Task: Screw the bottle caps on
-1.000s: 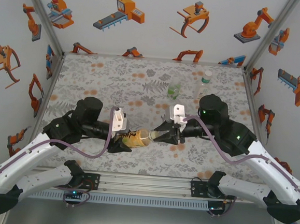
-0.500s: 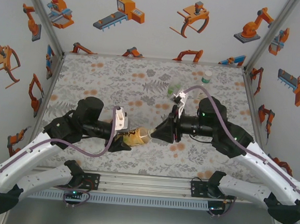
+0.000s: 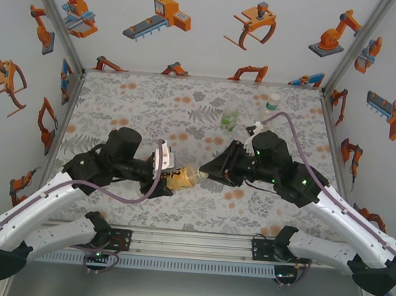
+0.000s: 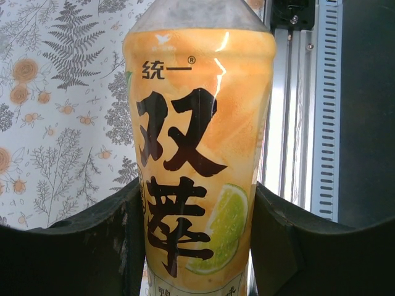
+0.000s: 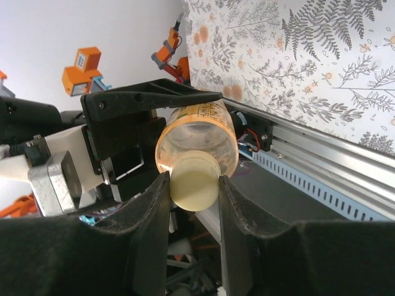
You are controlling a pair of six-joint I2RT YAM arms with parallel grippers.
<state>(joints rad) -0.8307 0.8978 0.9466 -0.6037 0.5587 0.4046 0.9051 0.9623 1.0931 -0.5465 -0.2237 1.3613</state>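
The amber bottle, held level over the near middle of the table, is clamped by the left gripper, and its pale cap, pinched by the right gripper, has probably been tightened as that wrist was rolled.

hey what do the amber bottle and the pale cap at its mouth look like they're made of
Amber bottle: likely thin plastic, since the shoulder looks translucent and light passes through it. Its yellow label looks like glossy printed film, judging by the bright streak of glare. Pale yellowish cap: probably opaque moulded plastic with a smooth, dull finish and no sharp highlights.
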